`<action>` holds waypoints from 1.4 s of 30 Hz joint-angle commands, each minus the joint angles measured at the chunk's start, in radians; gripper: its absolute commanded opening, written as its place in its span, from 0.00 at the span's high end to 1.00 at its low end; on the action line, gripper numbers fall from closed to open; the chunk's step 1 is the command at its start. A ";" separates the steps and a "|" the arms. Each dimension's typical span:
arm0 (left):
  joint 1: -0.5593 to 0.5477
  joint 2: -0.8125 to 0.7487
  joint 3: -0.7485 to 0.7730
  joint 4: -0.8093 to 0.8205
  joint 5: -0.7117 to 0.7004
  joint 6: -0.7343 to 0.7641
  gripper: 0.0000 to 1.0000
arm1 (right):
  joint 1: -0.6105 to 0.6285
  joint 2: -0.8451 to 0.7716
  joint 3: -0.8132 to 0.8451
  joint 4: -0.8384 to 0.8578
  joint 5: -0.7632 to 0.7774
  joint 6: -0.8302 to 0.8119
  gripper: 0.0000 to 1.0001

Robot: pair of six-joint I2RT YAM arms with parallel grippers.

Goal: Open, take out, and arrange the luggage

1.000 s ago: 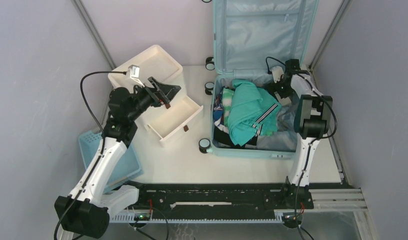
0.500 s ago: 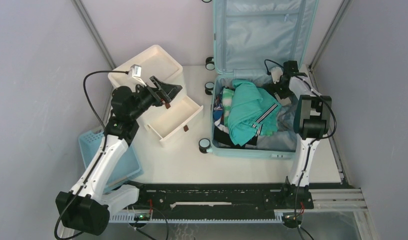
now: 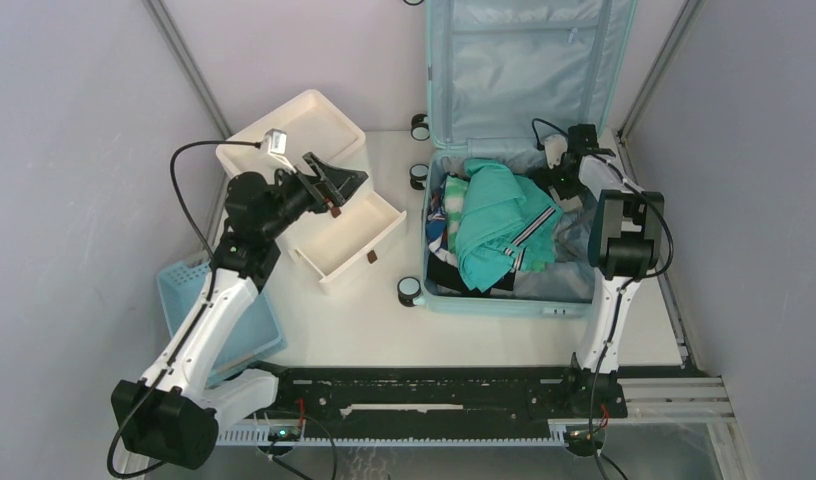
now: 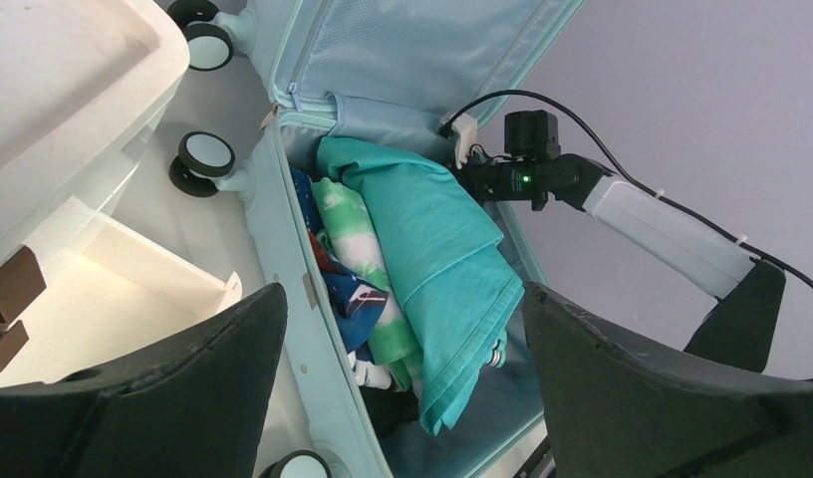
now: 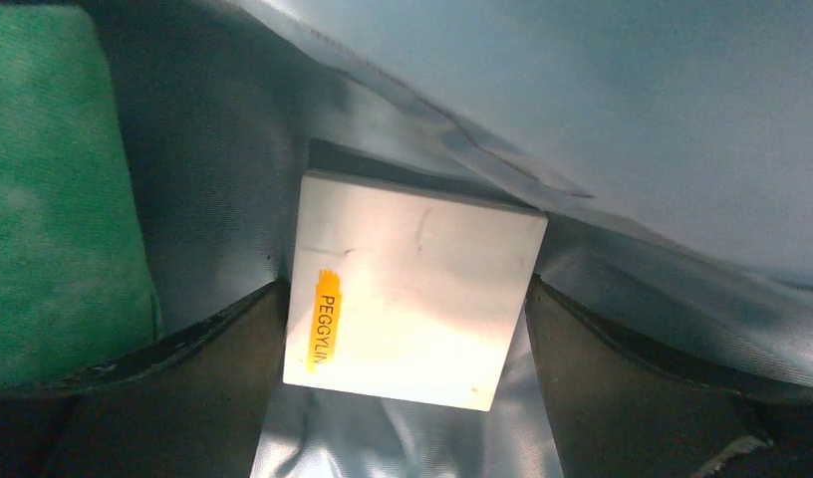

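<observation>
Now your right fingers [image 5: 153, 388] stand apart, flanking a white box [image 5: 412, 299] that lies flat on the lining in the far right corner of the luggage [image 3: 529, 70], open on the counter [image 3: 384, 330]. The box sits to the right, so this arm is nearer. Your left fingers [image 4: 153, 398], also apart and empty, hover over the drawer unit [image 3: 284, 130].

My left arm [image 3: 209, 310] stretched forward and angled right, elbow raised, left gripper [image 3: 336, 186] held in the air, jaws spread wide, holding nothing, my right arm [image 3: 609, 300] folded upright, wrist tipped down and leftward, right gripper [image 5: 405, 291] jaws wide apart
</observation>
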 commanded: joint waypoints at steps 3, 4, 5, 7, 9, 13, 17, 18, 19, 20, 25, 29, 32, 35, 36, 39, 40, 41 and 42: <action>-0.018 -0.007 -0.007 0.049 -0.013 -0.018 0.09 | -0.073 -0.005 -0.065 -0.030 0.013 0.069 0.08; -0.020 -0.006 -0.005 0.050 -0.013 -0.019 0.09 | -0.075 -0.008 -0.068 -0.028 0.009 0.072 0.09; -0.022 -0.003 -0.004 0.050 -0.012 -0.019 0.09 | -0.075 -0.010 -0.070 -0.026 0.009 0.072 0.13; -0.026 0.000 0.002 0.051 -0.010 -0.020 0.09 | -0.074 -0.010 -0.070 -0.029 0.002 0.071 0.19; -0.029 0.002 0.008 0.051 -0.009 -0.019 0.10 | -0.075 -0.018 -0.072 -0.032 -0.018 0.072 0.30; -0.040 0.005 0.014 0.051 -0.010 -0.019 0.10 | -0.083 -0.081 -0.104 0.006 -0.059 0.083 0.46; -0.059 0.018 0.017 0.051 -0.013 -0.017 0.10 | -0.099 -0.158 -0.130 0.053 -0.106 0.105 0.53; -0.064 0.021 0.017 0.053 -0.013 -0.017 0.10 | -0.105 -0.176 -0.132 0.058 -0.123 0.111 0.54; -0.070 0.025 0.019 0.056 -0.015 -0.017 0.10 | -0.110 -0.192 -0.135 0.063 -0.138 0.121 0.56; -0.074 0.030 0.024 0.059 -0.016 -0.017 0.10 | -0.115 -0.208 -0.137 0.066 -0.155 0.136 0.58; -0.098 0.056 0.043 0.068 -0.017 -0.017 0.11 | -0.146 -0.282 -0.150 0.077 -0.251 0.192 0.62; -0.158 0.106 0.060 0.125 -0.023 -0.047 0.11 | -0.183 -0.370 -0.147 0.081 -0.382 0.279 0.63; -0.205 0.146 0.076 0.162 -0.040 -0.062 0.11 | -0.194 -0.412 -0.137 0.079 -0.450 0.335 0.63; -0.261 0.197 0.112 0.196 -0.063 -0.077 0.11 | -0.203 -0.452 -0.130 0.075 -0.538 0.411 0.63; -0.286 0.216 0.123 0.210 -0.073 -0.091 0.11 | -0.204 -0.468 -0.133 0.077 -0.585 0.437 0.63; -0.329 0.282 0.168 0.257 -0.095 -0.153 0.11 | -0.204 -0.523 -0.169 0.122 -0.728 0.516 0.63; -0.341 0.304 0.186 0.266 -0.102 -0.177 0.11 | -0.201 -0.542 -0.188 0.142 -0.771 0.543 0.63; -0.350 0.329 0.209 0.270 -0.107 -0.199 0.11 | -0.197 -0.558 -0.201 0.156 -0.830 0.566 0.63; -0.356 0.353 0.233 0.274 -0.108 -0.219 0.12 | -0.191 -0.569 -0.210 0.162 -0.882 0.585 0.63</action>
